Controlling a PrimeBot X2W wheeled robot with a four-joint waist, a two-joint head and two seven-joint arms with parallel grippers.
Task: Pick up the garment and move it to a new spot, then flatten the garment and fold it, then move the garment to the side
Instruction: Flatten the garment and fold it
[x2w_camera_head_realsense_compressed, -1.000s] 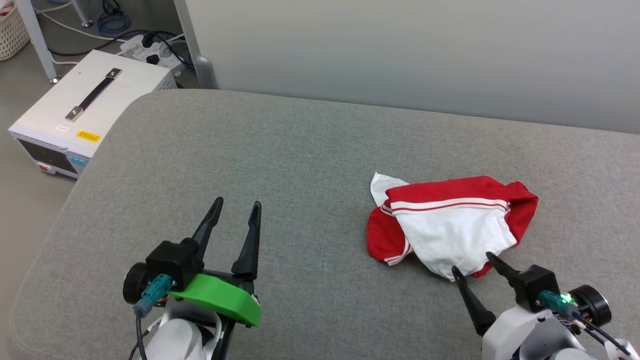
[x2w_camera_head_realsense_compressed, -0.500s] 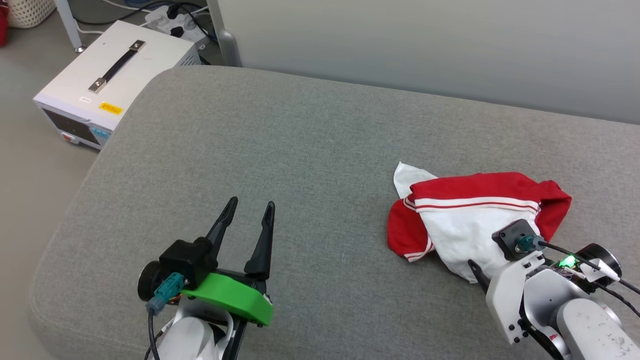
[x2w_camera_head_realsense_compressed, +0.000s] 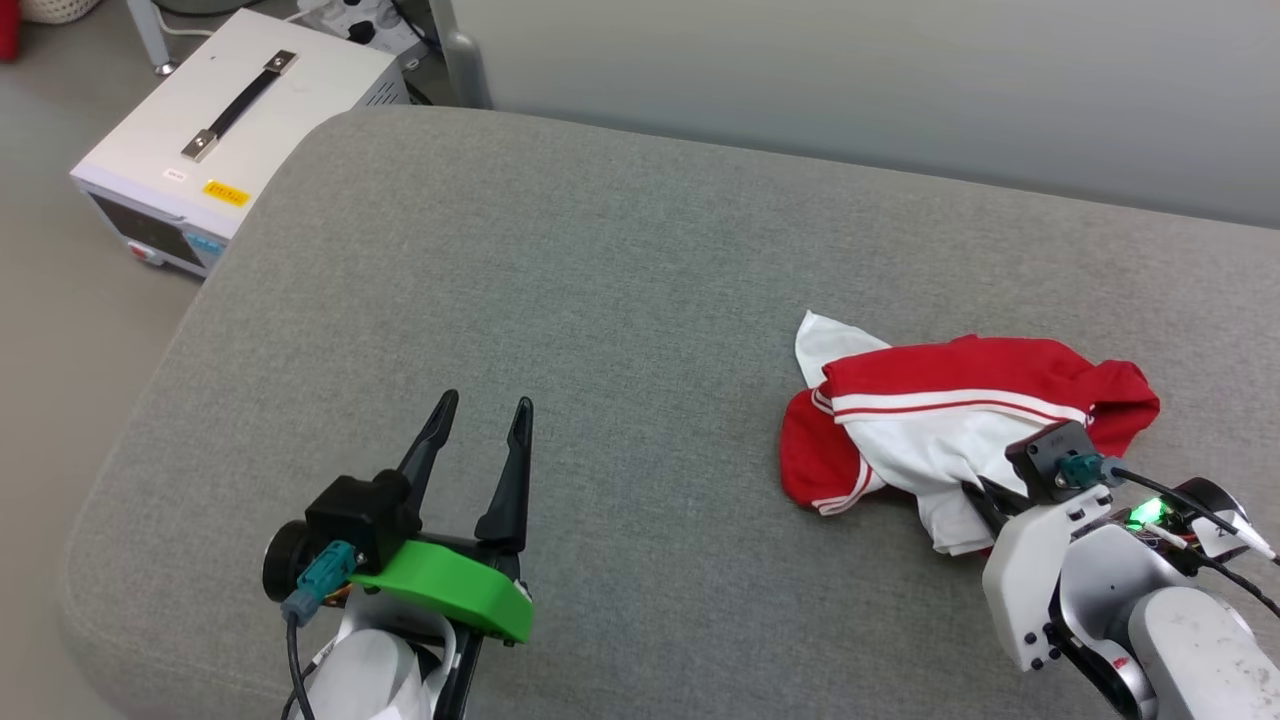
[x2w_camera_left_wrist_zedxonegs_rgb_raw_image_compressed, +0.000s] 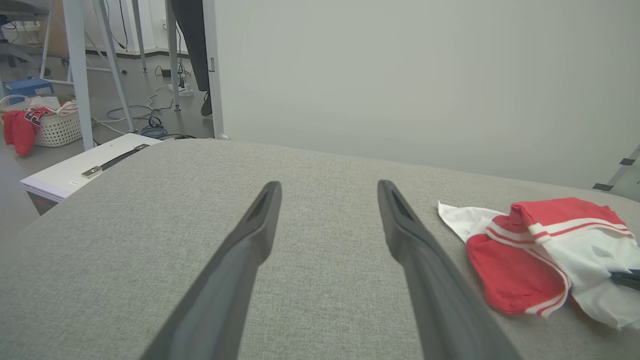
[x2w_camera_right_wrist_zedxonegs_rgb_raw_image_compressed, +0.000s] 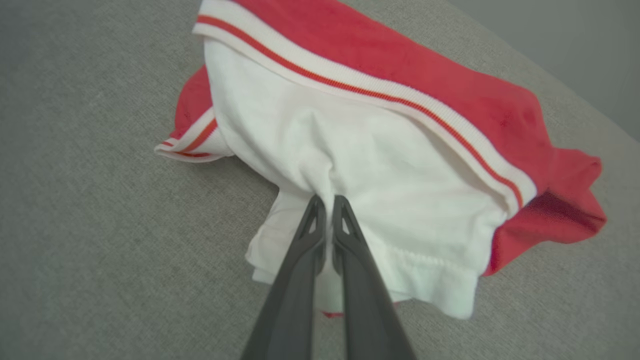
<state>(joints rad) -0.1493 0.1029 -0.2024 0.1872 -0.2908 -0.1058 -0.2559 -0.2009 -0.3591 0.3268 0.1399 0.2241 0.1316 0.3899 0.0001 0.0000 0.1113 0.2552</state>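
One crumpled red-and-white garment (x2w_camera_head_realsense_compressed: 940, 430), pinched by right tool (x2w_camera_right_wrist_zedxonegs_rgb_raw_image_compressed: 329, 201).

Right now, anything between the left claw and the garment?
Nothing. It's bare grey cushion between the open left claw and the garment. Both the head view and the left wrist view show that stretch.

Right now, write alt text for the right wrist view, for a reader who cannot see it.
The right gripper has its two dark fingers pinched shut on a white fold of the crumpled red-and-white garment. The garment lies on a grey fabric cushion, with red-and-white striped trim running across its upper part.
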